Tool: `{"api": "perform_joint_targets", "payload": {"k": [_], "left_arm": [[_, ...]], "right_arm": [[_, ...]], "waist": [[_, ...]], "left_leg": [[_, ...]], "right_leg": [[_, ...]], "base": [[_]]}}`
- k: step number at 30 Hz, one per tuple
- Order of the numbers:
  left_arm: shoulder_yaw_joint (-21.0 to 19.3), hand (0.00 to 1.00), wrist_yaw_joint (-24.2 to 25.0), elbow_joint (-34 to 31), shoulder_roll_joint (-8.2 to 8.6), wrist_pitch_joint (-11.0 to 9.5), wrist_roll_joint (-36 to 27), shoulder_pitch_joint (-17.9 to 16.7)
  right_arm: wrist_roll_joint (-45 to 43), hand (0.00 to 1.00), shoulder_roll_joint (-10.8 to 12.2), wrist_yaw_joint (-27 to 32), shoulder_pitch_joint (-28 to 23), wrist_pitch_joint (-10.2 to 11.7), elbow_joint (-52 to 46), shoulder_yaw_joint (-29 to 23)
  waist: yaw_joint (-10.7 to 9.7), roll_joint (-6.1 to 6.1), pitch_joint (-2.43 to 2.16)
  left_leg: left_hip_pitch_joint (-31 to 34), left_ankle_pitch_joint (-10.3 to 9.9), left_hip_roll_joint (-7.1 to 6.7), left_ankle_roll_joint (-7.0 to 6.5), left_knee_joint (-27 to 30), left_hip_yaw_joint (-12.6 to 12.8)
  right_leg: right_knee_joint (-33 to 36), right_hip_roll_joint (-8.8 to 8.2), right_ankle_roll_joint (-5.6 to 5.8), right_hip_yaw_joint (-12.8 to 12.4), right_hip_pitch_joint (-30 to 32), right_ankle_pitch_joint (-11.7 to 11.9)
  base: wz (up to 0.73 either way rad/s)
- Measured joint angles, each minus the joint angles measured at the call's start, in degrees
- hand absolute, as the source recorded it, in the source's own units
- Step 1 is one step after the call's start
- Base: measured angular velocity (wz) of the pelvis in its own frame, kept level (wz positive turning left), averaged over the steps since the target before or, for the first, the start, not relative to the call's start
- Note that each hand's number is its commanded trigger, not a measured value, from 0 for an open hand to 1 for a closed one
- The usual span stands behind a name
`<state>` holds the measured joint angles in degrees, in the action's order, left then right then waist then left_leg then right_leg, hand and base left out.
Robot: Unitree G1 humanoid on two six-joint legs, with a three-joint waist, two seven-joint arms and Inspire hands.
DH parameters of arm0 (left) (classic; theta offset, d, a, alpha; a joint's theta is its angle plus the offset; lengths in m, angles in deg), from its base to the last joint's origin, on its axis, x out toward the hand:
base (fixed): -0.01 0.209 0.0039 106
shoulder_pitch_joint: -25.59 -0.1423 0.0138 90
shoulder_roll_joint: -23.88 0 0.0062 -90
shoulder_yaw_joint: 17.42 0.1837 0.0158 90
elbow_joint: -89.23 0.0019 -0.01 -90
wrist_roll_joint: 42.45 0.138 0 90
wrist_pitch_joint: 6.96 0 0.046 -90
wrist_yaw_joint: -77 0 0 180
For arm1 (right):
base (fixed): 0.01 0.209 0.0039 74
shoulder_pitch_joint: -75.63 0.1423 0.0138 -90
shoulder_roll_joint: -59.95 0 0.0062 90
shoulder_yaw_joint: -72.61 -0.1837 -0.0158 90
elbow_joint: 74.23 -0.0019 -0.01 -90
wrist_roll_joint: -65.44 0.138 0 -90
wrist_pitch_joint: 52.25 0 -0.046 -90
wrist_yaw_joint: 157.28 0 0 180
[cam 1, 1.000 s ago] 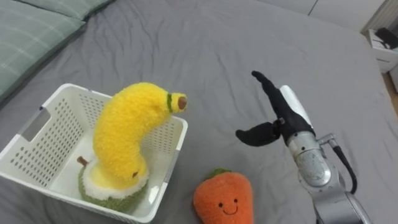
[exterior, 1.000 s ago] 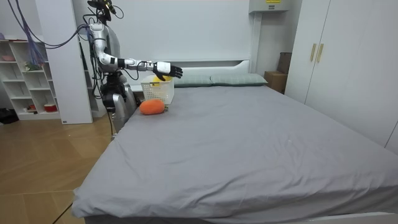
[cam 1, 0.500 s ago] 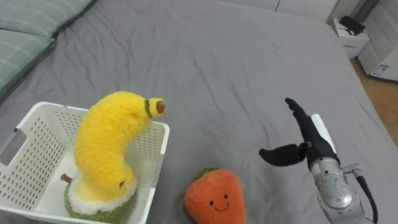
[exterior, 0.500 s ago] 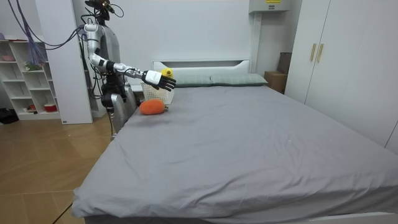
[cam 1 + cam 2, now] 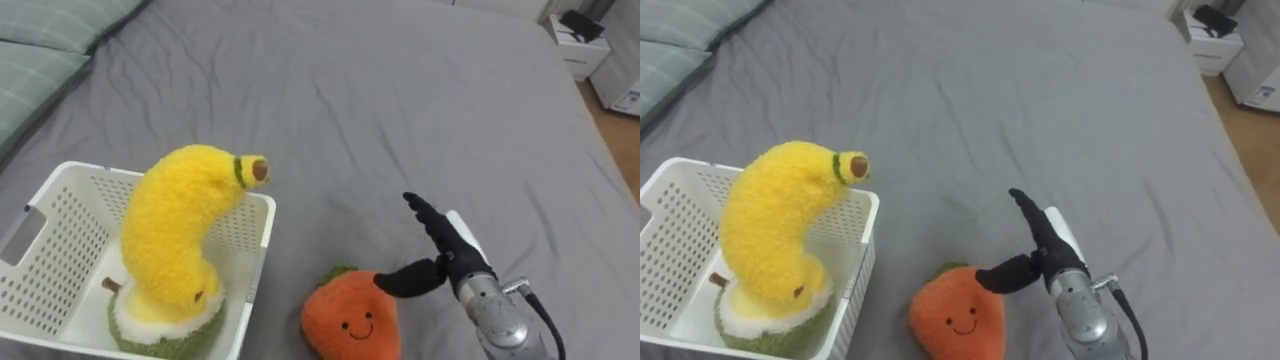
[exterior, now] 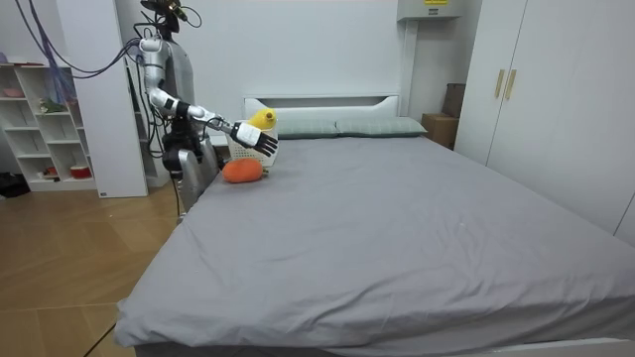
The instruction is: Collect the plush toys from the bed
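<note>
Right hand (image 5: 445, 262) has dropped beside the fuzzy, rounded orange carrot toy (image 5: 350, 318), fingers (image 5: 425, 215) spread open, gripping nothing.
Left of it, a perforated white plastic basket (image 5: 60, 200) holds a curved fluffy banana toy (image 5: 180, 225); the smooth grey bed (image 5: 400, 100) stretches beyond.

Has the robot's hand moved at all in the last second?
Yes. The right hand has dropped and drawn back toward the orange carrot toy, judged against the white basket in the room view.

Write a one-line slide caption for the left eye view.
Open right hand beside orange plush toy on grey bed; banana plush stands in white basket.
</note>
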<state>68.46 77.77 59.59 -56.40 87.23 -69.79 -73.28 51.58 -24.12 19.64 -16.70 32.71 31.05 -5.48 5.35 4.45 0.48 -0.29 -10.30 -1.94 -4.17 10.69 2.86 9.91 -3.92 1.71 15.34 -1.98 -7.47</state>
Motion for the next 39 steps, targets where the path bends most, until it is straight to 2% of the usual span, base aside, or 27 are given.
{"api": "perform_joint_targets", "payload": {"k": [4,9,13,19,23,27,28,29,31,39], "left_arm": [[1.1,0.00,-0.3,-0.6,-0.07,0.0,-0.1,0.1],[2.0,0.00,-0.4,-2.0,0.07,0.3,0.6,0.4],[2.1,0.00,-0.4,-2.3,0.25,0.3,0.5,0.4],[2.3,0.00,-0.4,-2.3,0.42,0.3,0.5,0.5],[3.2,0.00,-0.4,-2.2,0.18,0.2,0.5,0.7],[3.3,0.00,-0.4,-2.3,0.09,0.0,0.5,0.8],[3.3,0.00,-0.4,-2.3,0.10,0.0,0.5,0.8],[3.3,0.00,-0.4,-2.4,0.15,0.0,0.6,0.8],[3.3,0.00,-0.4,-2.6,0.15,0.0,0.6,0.8],[3.4,0.00,-0.3,-3.0,0.35,0.0,0.5,0.9]], "right_arm": [[-2.0,0.00,0.5,-2.0,0.0,-0.2,0.6,3.8],[-2.2,0.00,1.3,-4.2,0.1,-1.6,3.4,6.9],[-2.8,0.00,1.5,-5.4,0.1,-2.4,5.4,7.3],[-9.2,0.00,1.6,-5.8,0.2,-2.6,6.5,8.0],[-13.1,0.00,1.7,-4.8,2.5,-2.5,13.2,9.7],[-15.9,0.01,2.9,-3.2,4.3,-2.5,18.3,9.8],[-16.0,0.15,3.1,-3.1,4.3,-2.4,18.7,9.8],[-16.6,0.63,3.2,-2.8,4.4,-1.9,19.8,9.8],[-17.5,1.00,3.3,-2.6,4.5,-1.9,20.3,9.8],[-18.5,1.00,3.7,0.8,6.3,-1.3,24.8,9.8]], "waist": [[0.9,-0.15,0.02],[2.8,-0.10,0.00],[3.1,-0.14,0.06],[3.6,-0.19,0.13],[4.8,0.56,0.18],[5.6,1.24,0.08],[5.6,1.27,0.08],[5.6,1.55,-0.04],[6.0,1.78,0.02],[6.0,1.51,0.24]], "left_leg": [[0.2,0.0,-0.01,0.01,0.0,-0.4],[0.7,0.0,-0.11,0.02,0.3,-1.3],[0.8,0.0,-0.20,0.01,0.4,-1.6],[1.1,0.0,-0.22,0.01,0.4,-1.7],[0.8,0.0,-0.25,0.01,0.3,-1.9],[0.7,0.0,-0.35,0.00,0.3,-2.6],[0.7,0.0,-0.41,0.00,0.4,-2.9],[0.7,0.0,-0.49,0.00,0.5,-3.2],[0.8,0.0,-0.55,-0.01,0.6,-3.3],[0.8,-0.2,-0.80,-0.11,1.2,-4.3]], "right_leg": [[-0.1,-0.01,0.00,0.5,0.0,0.0],[-0.1,-0.12,0.00,1.5,-0.2,0.0],[-0.1,-0.19,0.01,2.0,-0.4,0.0],[-0.1,-0.19,0.02,2.4,-0.2,0.0],[-0.1,-0.20,0.02,2.4,-0.5,0.0],[-0.3,-0.24,0.05,3.0,-0.8,0.0],[-0.3,-0.27,0.07,3.3,-0.9,0.0],[-0.3,-0.31,0.11,3.5,-1.1,-0.1],[-0.3,-0.34,0.14,3.5,-1.1,-0.1],[-0.4,-0.43,0.18,3.8,-1.9,-0.1]], "base": [[0.05],[0.09],[0.05],[0.01],[0.01],[0.07],[0.16],[0.11],[0.06],[0.06]]}}
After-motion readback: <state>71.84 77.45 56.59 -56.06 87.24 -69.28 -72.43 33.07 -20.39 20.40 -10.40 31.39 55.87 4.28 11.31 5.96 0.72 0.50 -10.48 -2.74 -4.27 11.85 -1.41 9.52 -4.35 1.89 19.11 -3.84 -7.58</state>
